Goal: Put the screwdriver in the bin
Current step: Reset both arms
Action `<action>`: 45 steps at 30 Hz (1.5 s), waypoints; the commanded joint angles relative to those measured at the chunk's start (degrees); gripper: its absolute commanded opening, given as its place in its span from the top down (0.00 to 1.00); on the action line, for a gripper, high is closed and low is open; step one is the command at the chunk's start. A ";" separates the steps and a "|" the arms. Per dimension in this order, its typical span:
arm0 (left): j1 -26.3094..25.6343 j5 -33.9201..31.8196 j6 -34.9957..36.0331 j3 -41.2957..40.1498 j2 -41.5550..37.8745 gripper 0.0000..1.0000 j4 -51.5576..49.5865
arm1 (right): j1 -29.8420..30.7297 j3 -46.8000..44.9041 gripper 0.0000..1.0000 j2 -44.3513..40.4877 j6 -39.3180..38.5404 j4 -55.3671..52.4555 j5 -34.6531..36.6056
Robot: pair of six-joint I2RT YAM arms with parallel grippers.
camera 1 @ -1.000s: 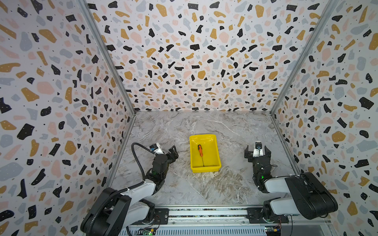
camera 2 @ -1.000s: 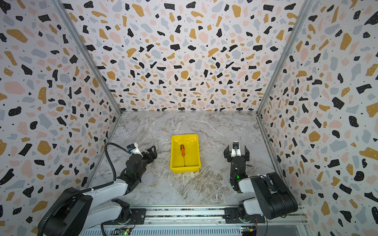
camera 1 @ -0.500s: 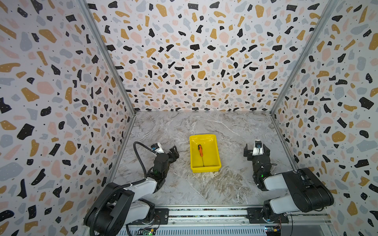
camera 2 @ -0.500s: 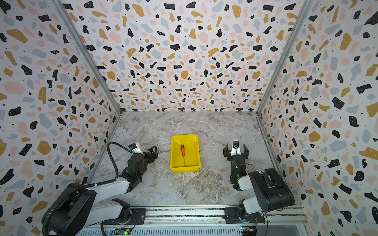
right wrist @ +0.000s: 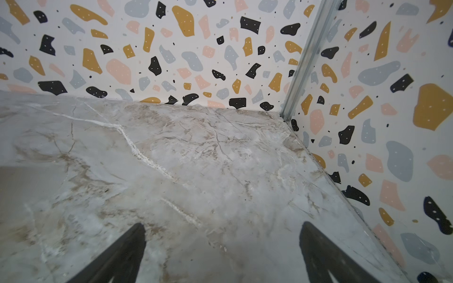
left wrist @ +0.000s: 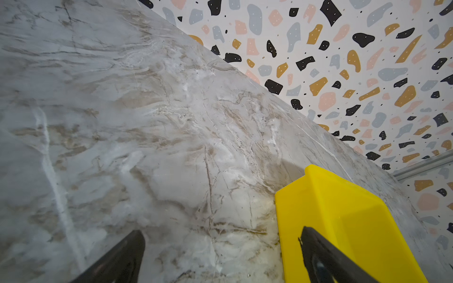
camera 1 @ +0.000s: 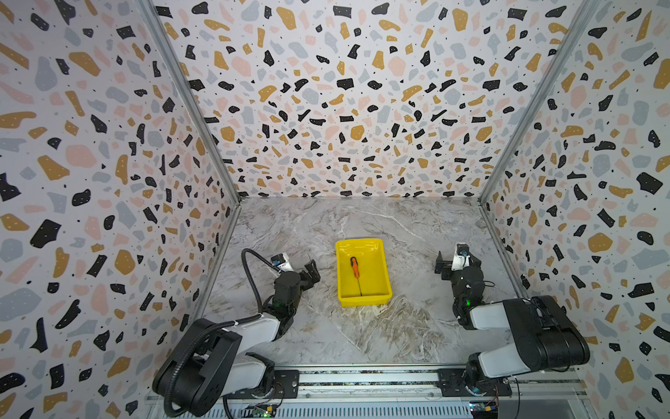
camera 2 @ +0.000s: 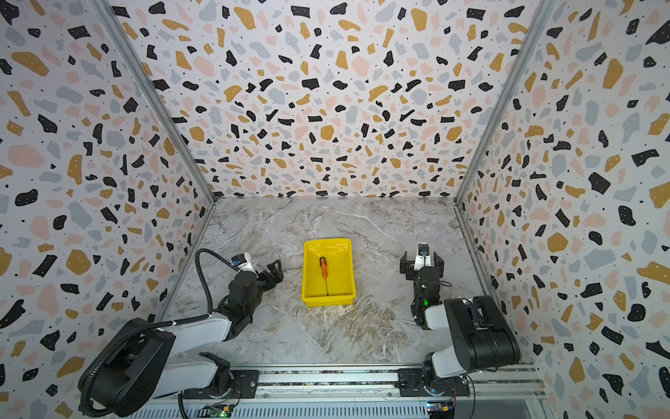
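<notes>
Inside the bright yellow rectangular plastic bin (camera 1: 364,300) the slim orange-handled screwdriver (camera 1: 354,267) lies flat on the floor, so the placing looks done. The sound move now, I judge, is to keep both arms clear of the bin. The left gripper (camera 1: 314,272) and right gripper (camera 1: 456,263) stand wide apart, holding nothing.

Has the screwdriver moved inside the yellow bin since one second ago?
No. The screwdriver lies in the same spot in the bin as before: handle toward the far wall, tip close to the near wall.
</notes>
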 commanded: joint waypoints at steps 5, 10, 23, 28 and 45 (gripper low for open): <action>-0.04 -13.88 0.66 -2.86 -11.36 0.00 -5.62 | 2.79 -3.66 0.01 1.53 0.83 9.01 1.79; -0.06 -22.39 2.84 -1.38 -19.76 0.00 -8.75 | 2.65 -3.66 0.01 1.42 0.69 8.79 1.53; -0.06 -33.63 40.40 -2.59 -12.97 0.00 4.70 | 2.57 -3.68 0.01 1.27 0.63 8.80 1.43; -0.08 -27.82 41.26 -12.46 -15.68 0.00 17.08 | 2.57 -3.76 0.01 1.31 0.63 8.77 1.43; 1.89 -25.53 39.14 -10.57 -3.88 0.00 27.66 | 2.57 -3.65 0.01 1.34 0.62 8.75 1.42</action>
